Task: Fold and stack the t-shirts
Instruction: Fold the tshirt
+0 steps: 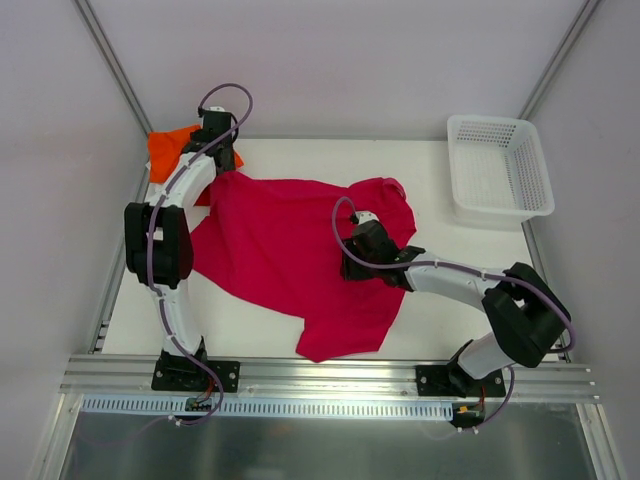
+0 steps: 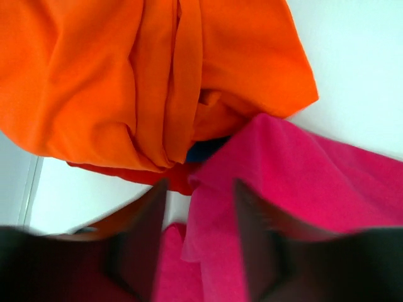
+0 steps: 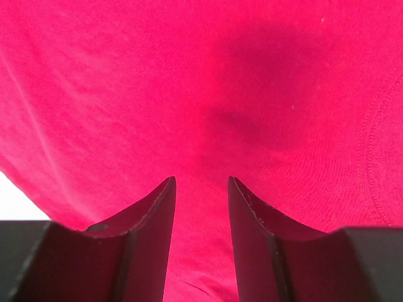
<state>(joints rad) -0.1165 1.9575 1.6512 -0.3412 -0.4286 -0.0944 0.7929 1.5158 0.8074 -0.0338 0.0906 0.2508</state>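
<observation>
The large magenta-pink t-shirt lies spread and rumpled across the table. Its upper left corner reaches a folded orange shirt at the back left. My left gripper is there, open, with a fold of the magenta cloth lying below its empty fingers. The orange shirt lies just ahead of it, with a sliver of dark blue and a red edge under it. My right gripper is partly open and low over the flat magenta cloth, holding nothing.
A white mesh basket stands at the back right, empty. White walls close in the table on the left, back and right. An aluminium rail runs along the near edge.
</observation>
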